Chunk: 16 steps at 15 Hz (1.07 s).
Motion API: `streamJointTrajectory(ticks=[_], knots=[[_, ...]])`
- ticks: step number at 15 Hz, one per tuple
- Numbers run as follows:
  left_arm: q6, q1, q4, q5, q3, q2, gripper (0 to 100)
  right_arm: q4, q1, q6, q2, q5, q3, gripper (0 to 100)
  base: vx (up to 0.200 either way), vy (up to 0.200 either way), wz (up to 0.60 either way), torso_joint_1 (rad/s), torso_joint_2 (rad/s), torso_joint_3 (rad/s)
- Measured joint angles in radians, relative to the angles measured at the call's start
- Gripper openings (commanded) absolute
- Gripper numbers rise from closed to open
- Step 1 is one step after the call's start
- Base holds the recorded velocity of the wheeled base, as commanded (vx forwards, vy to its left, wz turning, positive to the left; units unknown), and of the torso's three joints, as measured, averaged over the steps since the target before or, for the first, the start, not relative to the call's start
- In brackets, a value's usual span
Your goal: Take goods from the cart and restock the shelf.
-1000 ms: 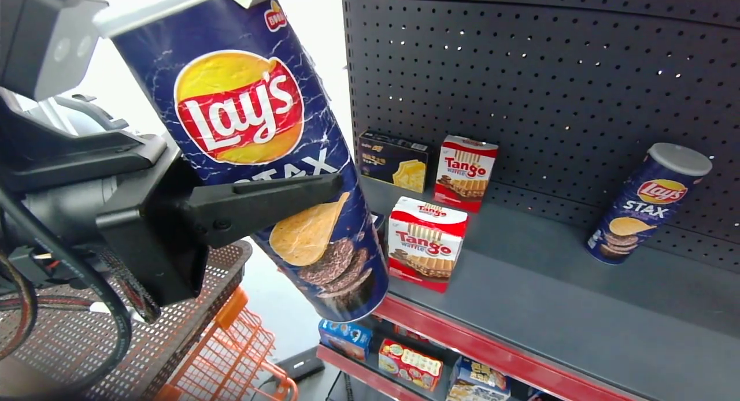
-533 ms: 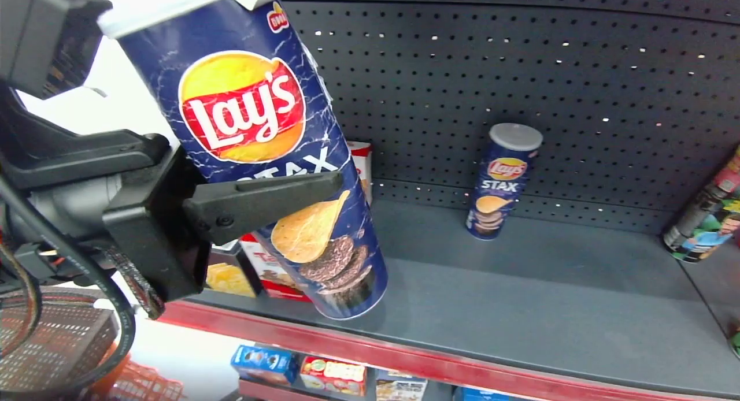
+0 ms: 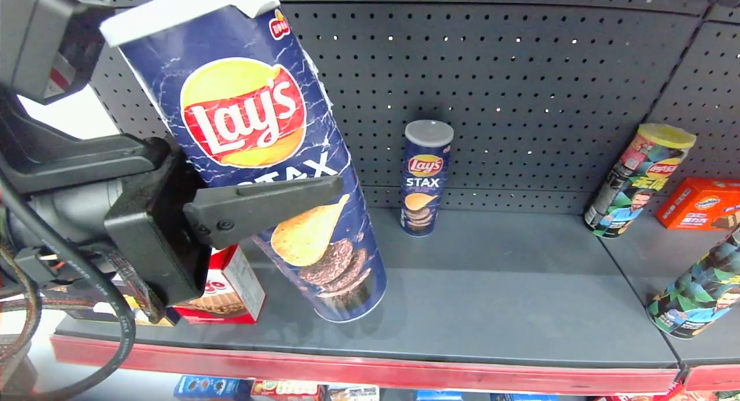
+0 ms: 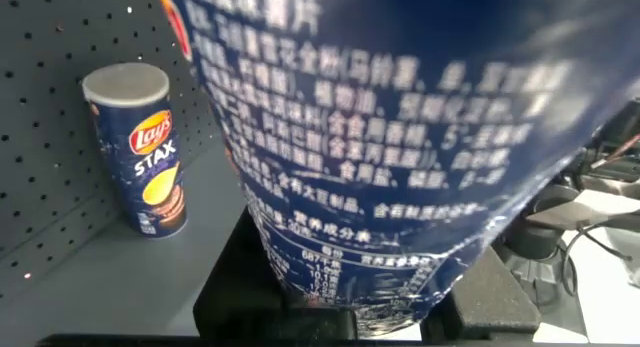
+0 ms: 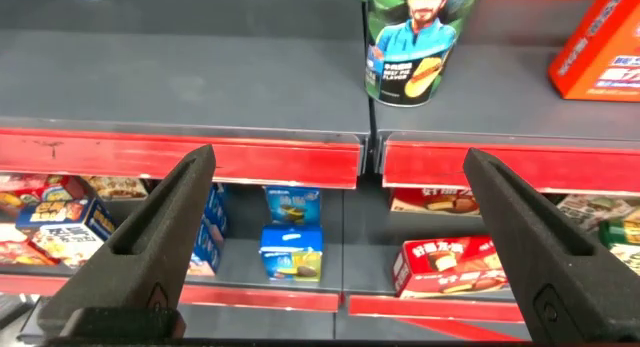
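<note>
Hanging tilted over the grey shelf [image 3: 491, 308], our chip can [image 3: 248, 147] leans its lid toward 11 o'clock, base close to the front edge; we cannot tell whether it touches. Our left gripper [image 3: 315, 194] pinches it at mid-height; our right gripper [image 5: 340, 162] is spread wide, holding nothing. We judge tipping the main risk: released at this lean, it could topple onto the wafer box [image 3: 228, 291] at 9 o'clock or roll off the front; the matching can [image 3: 426, 178] stands at 1 o'clock.
</note>
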Motion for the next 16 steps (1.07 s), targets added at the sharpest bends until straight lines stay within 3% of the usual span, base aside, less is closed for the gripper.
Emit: streamJointTrajectory(ticks=[12, 14, 16], knots=[[-0.001, 0.029, -0.075, 0.000, 0.016, 0.060, 0, 0.001, 0.004, -0.004, 0.009, 0.004, -0.001, 100, 0.000, 0.000, 0.00, 0.000, 0.00, 0.000], [-0.009, 0.031, -0.072, 0.003, 0.024, 0.064, 0, 0.012, 0.007, 0.005, 0.041, 0.022, -0.064, 100, 0.000, 0.000, 0.00, 0.000, 0.00, 0.000], [-0.012, 0.048, -0.075, -0.007, 0.028, 0.067, 0, 0.030, 0.019, -0.007, 0.150, 0.110, -0.204, 100, 0.000, 0.000, 0.00, 0.000, 0.00, 0.000]])
